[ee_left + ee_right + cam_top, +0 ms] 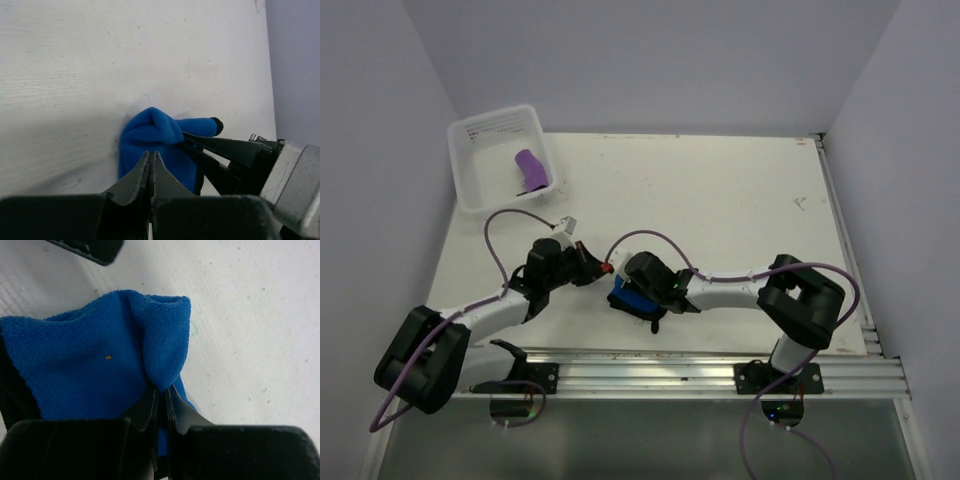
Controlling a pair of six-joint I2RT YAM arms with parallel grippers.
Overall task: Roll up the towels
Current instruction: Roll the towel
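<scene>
White table (720, 200) bears a bunched bright blue fleece towel (100, 355), fold pinched by the right pincer (161, 390), left pincer (151, 159) pressed together alongside; a shallow pinch may slip.

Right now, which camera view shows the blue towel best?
Right wrist: the blue towel fills much of the frame's left half, its fold pinched in the right hand. Left wrist shows it smaller, bunched on the table. Top external shows only a sliver beneath the right hand.
</scene>
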